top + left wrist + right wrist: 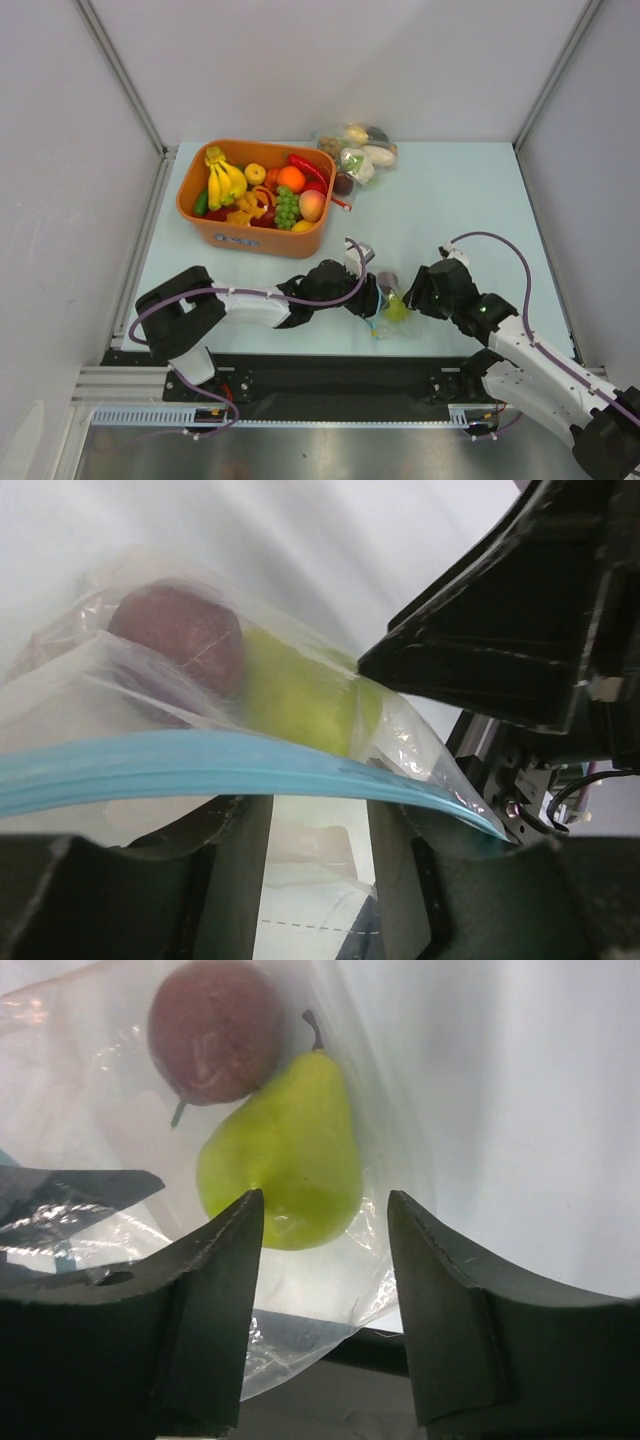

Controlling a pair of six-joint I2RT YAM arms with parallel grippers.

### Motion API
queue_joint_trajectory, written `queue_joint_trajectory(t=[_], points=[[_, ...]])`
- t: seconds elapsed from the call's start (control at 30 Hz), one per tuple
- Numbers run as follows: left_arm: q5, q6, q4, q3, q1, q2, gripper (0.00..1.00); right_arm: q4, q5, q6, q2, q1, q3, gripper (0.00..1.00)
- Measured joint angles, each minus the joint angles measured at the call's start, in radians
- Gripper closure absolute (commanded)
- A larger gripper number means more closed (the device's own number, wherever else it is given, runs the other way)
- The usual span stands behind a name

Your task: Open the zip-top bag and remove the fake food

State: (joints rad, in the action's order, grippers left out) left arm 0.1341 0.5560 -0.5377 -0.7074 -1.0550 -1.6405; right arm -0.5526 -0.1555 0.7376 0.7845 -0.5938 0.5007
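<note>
The zip-top bag lies on the table near the front edge, between my two grippers. Its blue zip strip runs across the left wrist view just above my left fingertips. Inside the bag I see a light green pear and a dark maroon round fruit. My left gripper stands open with a clear gap and only loose film across it. My right gripper is open too, its tips just short of the pear, over the bag's film.
An orange tub of bananas, grapes, an orange, a peach and a red chili stands at the back left. A lumpy clear bag of vegetables lies behind it to the right. White walls enclose the table on three sides.
</note>
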Motion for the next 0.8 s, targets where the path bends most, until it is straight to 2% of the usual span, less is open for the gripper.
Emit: queue_joint_trajectory(t=[0.27,0.57,0.7,0.8], points=[[0.037,0.000,-0.053,0.002,-0.001,-0.032,0.41,0.089,0.063,0.037,0.010,0.031,-0.052,0.58],[0.045,0.001,-0.082,0.002,-0.003,-0.052,0.34,0.180,0.108,0.059,0.042,0.037,-0.071,0.76],[0.042,0.000,-0.087,-0.003,-0.005,-0.058,0.32,0.199,0.105,0.065,0.041,0.042,-0.078,0.92],[0.023,-0.002,-0.087,-0.011,-0.009,-0.062,0.31,0.202,0.092,0.073,0.039,0.044,-0.084,1.00]])
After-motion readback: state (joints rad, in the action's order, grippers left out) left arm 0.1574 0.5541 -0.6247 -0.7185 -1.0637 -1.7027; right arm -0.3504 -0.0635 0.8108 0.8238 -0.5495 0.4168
